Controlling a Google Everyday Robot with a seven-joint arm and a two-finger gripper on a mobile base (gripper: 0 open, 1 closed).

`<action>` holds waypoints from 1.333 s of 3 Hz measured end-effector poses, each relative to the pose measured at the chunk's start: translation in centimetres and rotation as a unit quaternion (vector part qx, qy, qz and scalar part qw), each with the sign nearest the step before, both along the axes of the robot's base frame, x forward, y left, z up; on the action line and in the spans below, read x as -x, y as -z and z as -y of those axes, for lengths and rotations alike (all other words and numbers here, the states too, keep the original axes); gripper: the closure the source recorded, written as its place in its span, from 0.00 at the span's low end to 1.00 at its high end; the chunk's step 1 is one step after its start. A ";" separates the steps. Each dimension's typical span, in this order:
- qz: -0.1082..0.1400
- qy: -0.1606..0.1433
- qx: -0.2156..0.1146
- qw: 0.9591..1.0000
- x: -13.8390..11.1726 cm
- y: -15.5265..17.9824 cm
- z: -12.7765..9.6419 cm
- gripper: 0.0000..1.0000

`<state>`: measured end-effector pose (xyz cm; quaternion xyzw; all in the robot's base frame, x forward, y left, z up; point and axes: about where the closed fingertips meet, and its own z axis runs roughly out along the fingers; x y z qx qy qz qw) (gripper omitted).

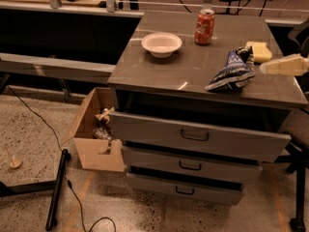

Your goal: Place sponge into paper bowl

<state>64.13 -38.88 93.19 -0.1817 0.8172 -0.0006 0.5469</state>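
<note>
The sponge, a small pale yellow block, lies on the right side of the cabinet top, just behind the snack bag. The white paper bowl stands at the back left of the top, empty. My gripper comes in from the right edge, its long pale yellow fingers pointing left, just in front of the sponge and beside the bag. It holds nothing that I can see.
An orange-red soda can stands at the back between bowl and sponge. A dark blue and white snack bag lies left of the gripper. The grey cabinet top sits over several partly open drawers. A cardboard box stands at its left.
</note>
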 end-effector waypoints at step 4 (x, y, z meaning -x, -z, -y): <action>0.075 0.071 0.032 0.994 -10.2 1.9 3.3 0.00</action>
